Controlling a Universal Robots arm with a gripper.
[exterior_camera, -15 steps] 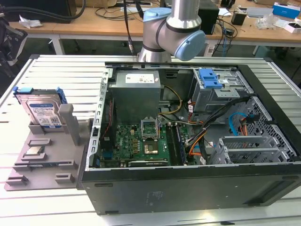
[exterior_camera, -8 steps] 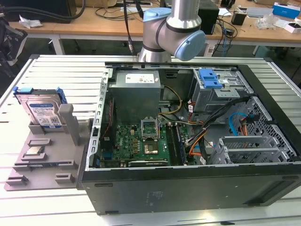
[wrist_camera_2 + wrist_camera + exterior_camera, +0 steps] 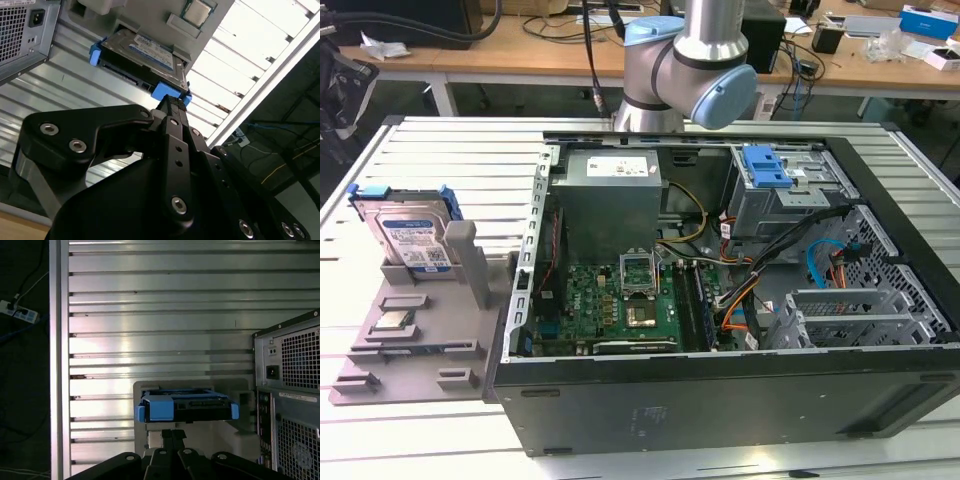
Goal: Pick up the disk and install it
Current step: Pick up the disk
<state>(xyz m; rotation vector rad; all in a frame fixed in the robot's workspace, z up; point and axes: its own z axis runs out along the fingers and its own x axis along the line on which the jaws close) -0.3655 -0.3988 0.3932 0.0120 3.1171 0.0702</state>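
The disk [image 3: 415, 240] is a silver hard drive with a white-and-blue label in a blue carrier. It stands tilted in a slot of the grey fixture [image 3: 420, 340] at the exterior view's left, beside the open computer case [image 3: 720, 400]. In both wrist views my black gripper [image 3: 172, 102] [image 3: 173, 432] is shut with nothing between its fingers. It hangs over the ribbed aluminium table, pointing at the blue end of the disk [image 3: 145, 52] [image 3: 200, 407] and a short way off it, not touching.
A small square silver chip [image 3: 395, 320] [image 3: 197, 11] lies on the same fixture. Inside the case are the motherboard [image 3: 620, 300], the power supply [image 3: 610, 200] and a drive bay with a blue latch [image 3: 767, 165]. The arm's body [image 3: 690, 60] rises behind the case.
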